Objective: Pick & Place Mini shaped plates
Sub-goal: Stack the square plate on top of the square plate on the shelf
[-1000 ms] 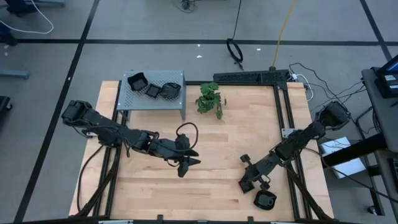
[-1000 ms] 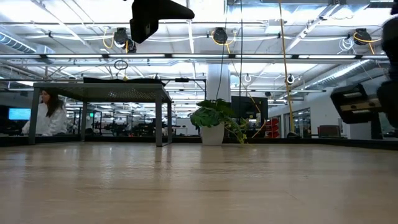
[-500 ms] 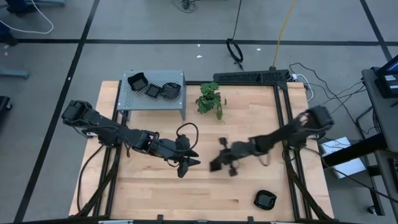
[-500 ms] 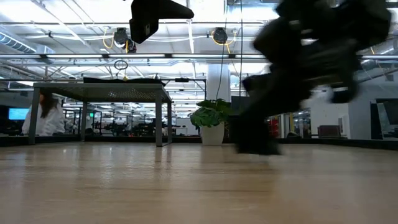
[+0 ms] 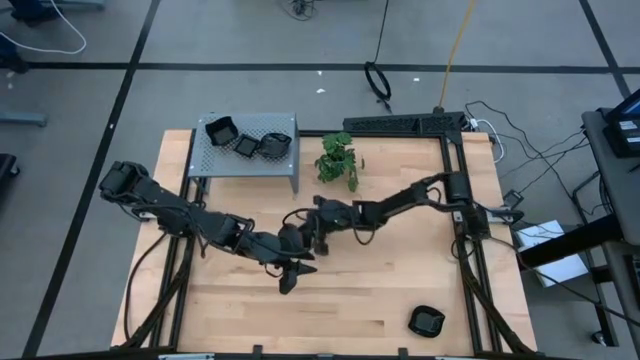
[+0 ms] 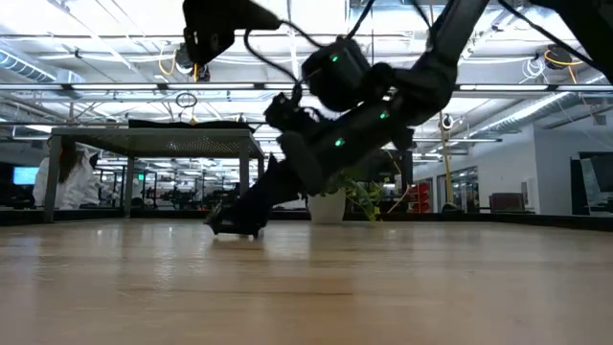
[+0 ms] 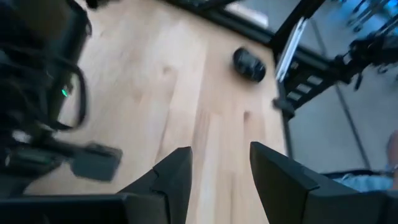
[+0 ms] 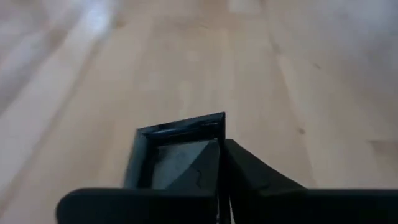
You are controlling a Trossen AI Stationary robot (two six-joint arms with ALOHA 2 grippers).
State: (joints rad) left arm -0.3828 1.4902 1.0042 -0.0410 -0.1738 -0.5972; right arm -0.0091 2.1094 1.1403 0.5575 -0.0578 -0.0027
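From table level I've got the right arm [image 6: 383,96] slanting down from the upper right, its gripper [image 6: 251,213] low over the wood with a small black plate [image 6: 237,226] at its tip, touching or just off the table [image 6: 306,287]. Behind sit the perforated metal shelf [image 6: 158,144] and the plant [image 6: 330,182]. 1 person [image 6: 69,172] shows far left.
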